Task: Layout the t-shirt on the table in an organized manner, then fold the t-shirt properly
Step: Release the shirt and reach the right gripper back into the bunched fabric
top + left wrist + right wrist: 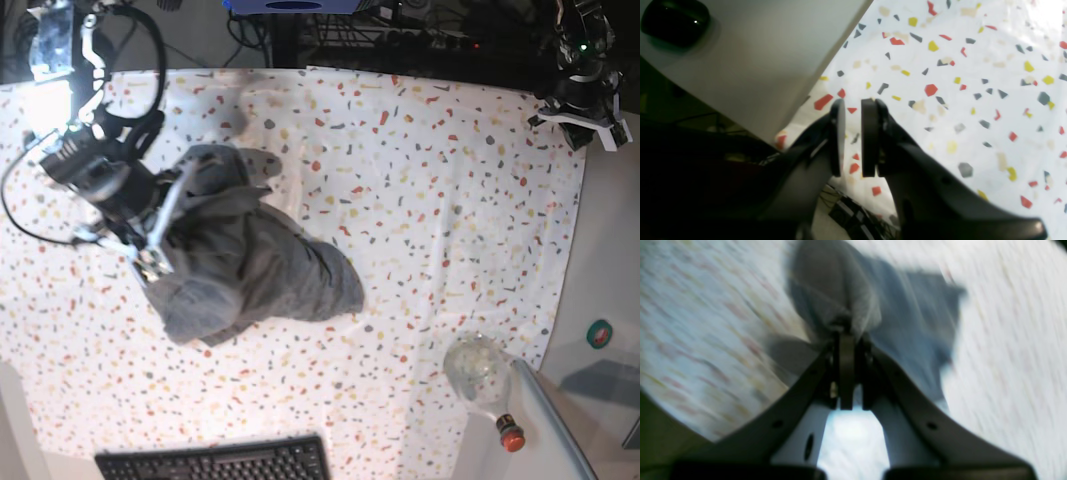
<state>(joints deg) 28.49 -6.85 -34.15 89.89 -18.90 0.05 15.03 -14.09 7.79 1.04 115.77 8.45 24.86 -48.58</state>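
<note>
Two arms work over a table (430,180) draped in white cloth flecked with red, yellow and grey terrazzo chips. The t-shirt (255,270), soft heather-grey cotton, lies bunched in a rumpled, elongated heap on the left-centre of the cloth in the base view, unfolded and creased. The right gripper (846,328) is clamped on a gathered fold of the t-shirt, its dark pads pressed together with fabric bulging above them; that wrist view is motion-blurred. The left gripper (853,136) sits at the table's far corner, well apart from the t-shirt; its flat rectangular pads stand a narrow gap apart, holding nothing. A black keyboard (215,462) lies at the near edge. A clear bottle (485,385) with a red cap lies near the cloth's right edge. Cables and dark equipment line the far side.
</note>
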